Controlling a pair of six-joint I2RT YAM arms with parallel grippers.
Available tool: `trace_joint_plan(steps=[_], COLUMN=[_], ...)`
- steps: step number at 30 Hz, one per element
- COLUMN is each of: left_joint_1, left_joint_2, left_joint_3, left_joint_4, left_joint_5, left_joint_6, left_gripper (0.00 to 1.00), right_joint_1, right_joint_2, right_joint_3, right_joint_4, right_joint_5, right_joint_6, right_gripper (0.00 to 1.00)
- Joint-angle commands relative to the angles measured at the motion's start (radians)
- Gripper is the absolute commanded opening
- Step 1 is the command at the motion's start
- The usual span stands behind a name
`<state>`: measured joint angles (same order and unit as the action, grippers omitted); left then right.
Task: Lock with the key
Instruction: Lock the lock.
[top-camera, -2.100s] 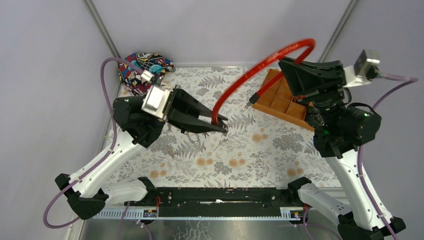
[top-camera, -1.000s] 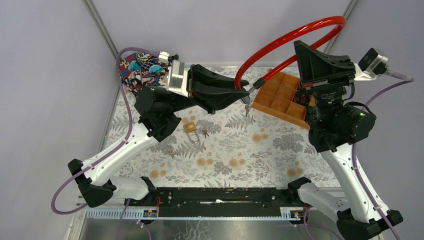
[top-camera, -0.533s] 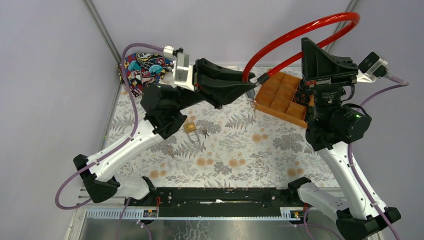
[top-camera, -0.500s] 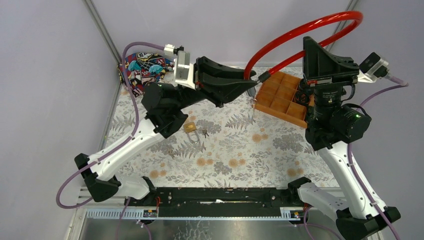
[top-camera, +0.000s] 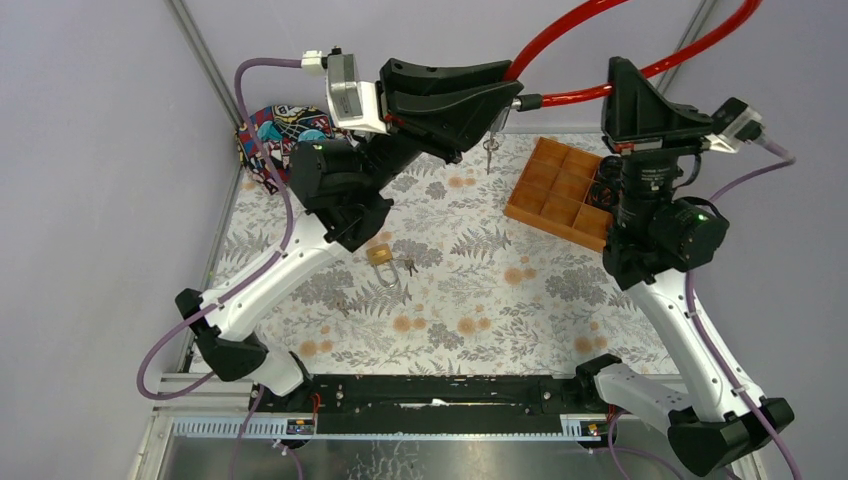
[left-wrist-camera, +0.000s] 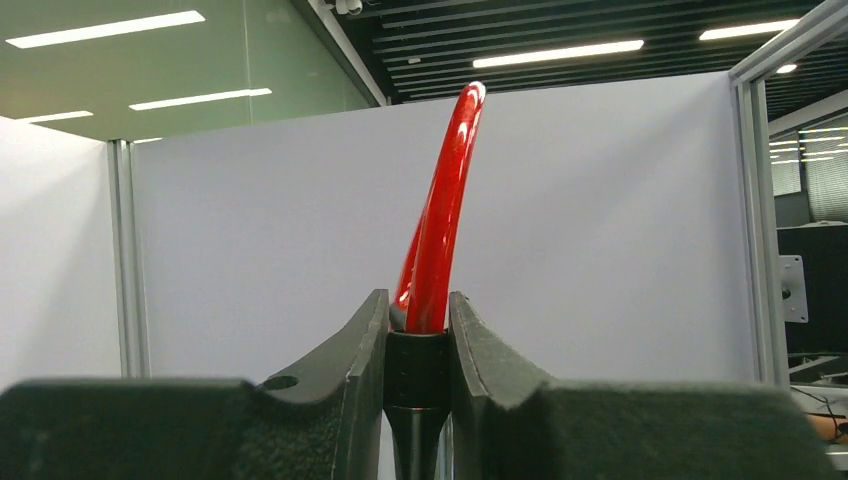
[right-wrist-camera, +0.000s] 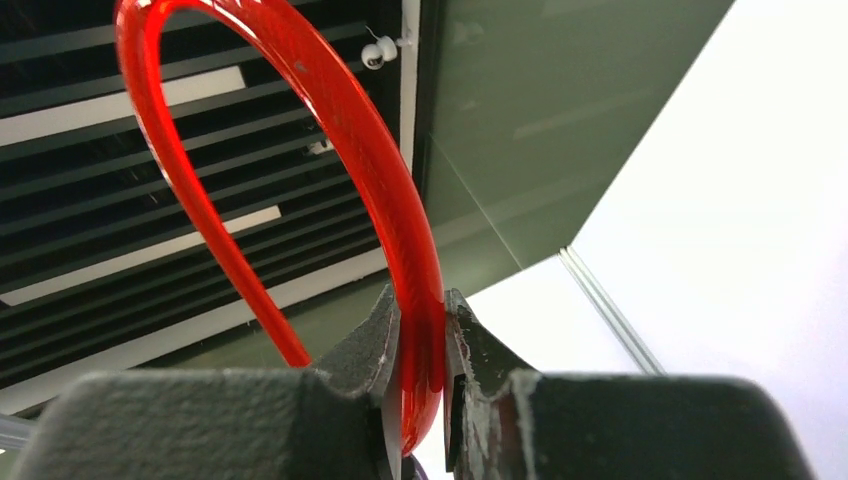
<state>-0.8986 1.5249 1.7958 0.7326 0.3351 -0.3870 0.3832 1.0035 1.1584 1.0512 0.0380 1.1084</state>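
Both arms have lifted since half a second ago: the left gripper (top-camera: 508, 98), then level with the orange tray's (top-camera: 521, 211) far left corner, now sits above and left of that corner in the top view, and the loop of the red cable lock (top-camera: 575, 96) now runs out of the top of the picture.

Far left of the tray, against the back wall, lies a patterned cloth bag (top-camera: 272, 137). Closer to the tray, on the floral table cover (top-camera: 450, 325), a brass padlock (top-camera: 379, 255) lies flat with a small set of keys (top-camera: 408, 266) just beside it on its tray side; both are well apart from either gripper.

The left gripper's jaws are nearly shut, clamped on the black end piece of the red cable lock. In the left wrist view the left gripper (left-wrist-camera: 417, 300) shows that black piece pinched between both fingers (left-wrist-camera: 360, 345), with the red cable rising straight out of them. A bunch of keys (top-camera: 489, 152) hangs from that end, in the air, just left of the tray's far left corner.

Over the tray's right end, the right gripper (top-camera: 621, 76) is raised with its fingers pointing up. Its jaws are closed to a narrow gap on the red cable itself; in the right wrist view the right gripper (right-wrist-camera: 420, 300) has the cable squeezed between its fingers (right-wrist-camera: 470, 345), and the cable arches up and back down to the left.
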Motion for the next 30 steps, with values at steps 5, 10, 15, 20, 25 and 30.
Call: trace_joint_plan(steps=[5,10,15,20,25,30], left_joint_1=[-0.012,-0.015,-0.011,0.007,0.01,0.013], left_joint_2=[0.072,0.085,0.087,0.027,-0.038,-0.083], left_joint_3=[0.037,0.015,-0.037,-0.187,-0.34,-0.45], left_joint_4=[-0.06,-0.101,-0.136,-0.17,-0.207,-0.21], left_joint_5=[-0.045,-0.052,-0.071,-0.118,-0.14,-0.171], left_joint_6=[0.005,0.017,0.019,0.045,0.068,0.05], left_gripper=[0.0,0.0,0.0,0.0,0.05,0.13], right_joint_1=[0.022,0.033,0.058,0.059,0.059,0.059], right_joint_2=[0.042,0.072,0.071,-0.009,-0.031,-0.018], right_joint_3=[0.081,0.129,0.175,0.212,0.256,0.288], right_joint_4=[-0.062,-0.073,-0.14,-0.396,-0.565,-0.591], right_joint_5=[-0.203,-0.254,-0.299,-0.323,-0.377,-0.429], right_joint_6=[0.085,0.093,0.026,-0.203,-0.344,-0.377], right_gripper=[0.11,0.0,0.0,0.0,0.0,0.0])
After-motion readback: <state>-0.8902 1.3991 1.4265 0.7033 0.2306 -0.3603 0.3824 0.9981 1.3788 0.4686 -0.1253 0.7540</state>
